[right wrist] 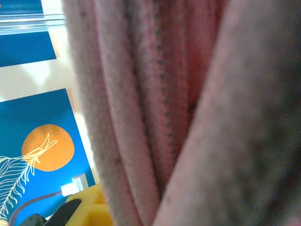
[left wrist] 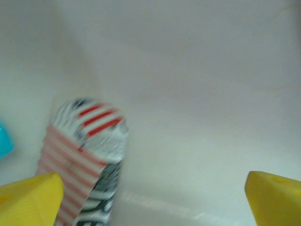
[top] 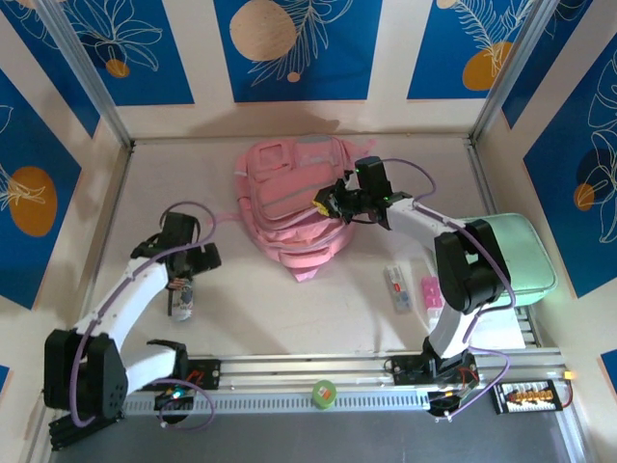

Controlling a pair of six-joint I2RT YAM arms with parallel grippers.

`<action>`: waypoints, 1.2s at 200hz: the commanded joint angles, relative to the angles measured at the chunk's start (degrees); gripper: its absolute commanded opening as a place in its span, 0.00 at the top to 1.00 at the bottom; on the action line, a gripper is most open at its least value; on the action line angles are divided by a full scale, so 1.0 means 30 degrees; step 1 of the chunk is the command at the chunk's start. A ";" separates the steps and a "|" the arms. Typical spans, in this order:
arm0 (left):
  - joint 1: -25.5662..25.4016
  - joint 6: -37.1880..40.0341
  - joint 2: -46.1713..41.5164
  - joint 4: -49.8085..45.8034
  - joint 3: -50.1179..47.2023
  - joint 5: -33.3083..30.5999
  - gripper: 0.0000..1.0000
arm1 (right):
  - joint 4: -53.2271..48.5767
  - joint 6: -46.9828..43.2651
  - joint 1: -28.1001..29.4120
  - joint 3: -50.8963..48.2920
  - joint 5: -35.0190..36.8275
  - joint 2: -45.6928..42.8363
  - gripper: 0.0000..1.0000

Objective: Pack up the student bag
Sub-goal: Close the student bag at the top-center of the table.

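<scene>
Presently the student bag (top: 289, 207) lies flat at the middle back of the table (top: 241, 318), its straps trailing toward the arms.

The right claw (top: 335, 204) sits at the bag's right edge, closed on a fold of pink fabric. Its wrist view has seams and folds pressed close to the lens. Judged purpose: holding a pocket edge up so that something can go in.

The left claw (left wrist: 153, 197) stands wide open and grips nothing. It is low over a striped tube (left wrist: 87, 160) lying on the table close beside one yellow finger, well apart from the bag. Judged: this item is yet to be packed.

Also noted:
- a mint-green case (top: 516, 253) at the right rim
- a white packet (top: 398, 287) and a pink item (top: 431, 292) beside the right arm
- a green roll (top: 323, 392) on the front rail

Bare table lies between tube and bag. Whether the pocket mouth is open cannot be told.
</scene>
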 commanded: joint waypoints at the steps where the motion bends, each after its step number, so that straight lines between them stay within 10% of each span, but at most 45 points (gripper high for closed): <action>1: 0.0298 -0.1642 -0.0636 -0.1671 -0.0904 -0.2199 0.00 | 0.0081 -0.0065 0.0242 0.0894 -0.0513 0.0252 0.94; 79: 0.2542 -0.1598 0.1166 0.1398 -0.2870 0.0364 0.00 | -0.0438 -0.0155 0.0236 0.0778 -0.0576 -0.0094 0.94; 121: 0.2618 -0.0690 0.1966 0.2126 -0.2367 0.2953 0.18 | -0.0288 -0.0036 0.0267 0.0596 -0.0635 -0.0098 0.94; 210: 0.2806 -0.0093 0.4338 0.2164 -0.0895 0.2042 0.22 | -0.0066 0.0053 0.0339 0.0346 -0.0978 -0.0090 0.94; 240: 0.3122 0.0079 0.4606 0.2367 -0.0669 0.2378 0.43 | -0.0246 -0.0165 0.0367 0.0121 -0.1077 -0.0200 0.93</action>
